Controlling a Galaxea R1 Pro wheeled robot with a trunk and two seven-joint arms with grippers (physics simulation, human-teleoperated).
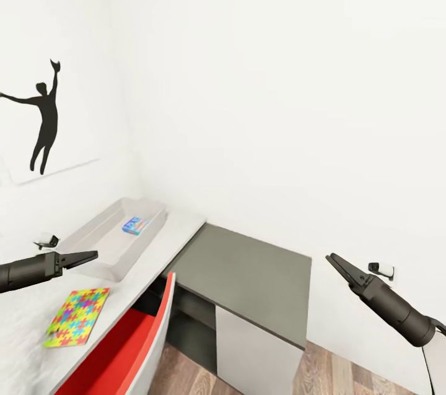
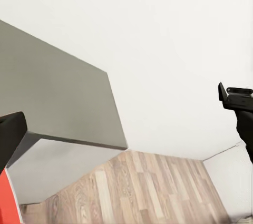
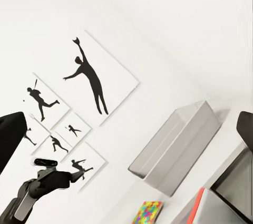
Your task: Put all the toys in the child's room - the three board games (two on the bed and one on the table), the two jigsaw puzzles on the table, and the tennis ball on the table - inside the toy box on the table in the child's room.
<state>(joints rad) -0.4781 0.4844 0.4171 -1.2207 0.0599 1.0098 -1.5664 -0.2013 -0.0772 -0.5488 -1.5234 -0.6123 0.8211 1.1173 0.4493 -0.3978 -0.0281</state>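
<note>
The light-grey toy box (image 1: pixel 105 240) stands on the pale table (image 1: pixel 25 339) against the wall, with a small blue board game (image 1: pixel 135 225) lying inside it. One jigsaw puzzle (image 1: pixel 77 316) lies flat on the table nearer to me. My left gripper (image 1: pixel 90 256) hovers open above the table between the puzzle and the toy box, holding nothing. My right gripper (image 1: pixel 331 259) hangs open and empty to the right of the lower dark desk. The right wrist view looks across at the toy box (image 3: pixel 176 147) and the puzzle (image 3: pixel 148 212). The bed and the tennis ball are out of view.
A lower dark-grey desk (image 1: pixel 254 277) on a white base adjoins the table in the corner. A red and white seat-like shape (image 1: pixel 133 345) sits just under the table's front edge. Black baseball silhouette pictures (image 1: pixel 43 116) hang on the white wall. Wood floor (image 1: pixel 347 376) shows at the right.
</note>
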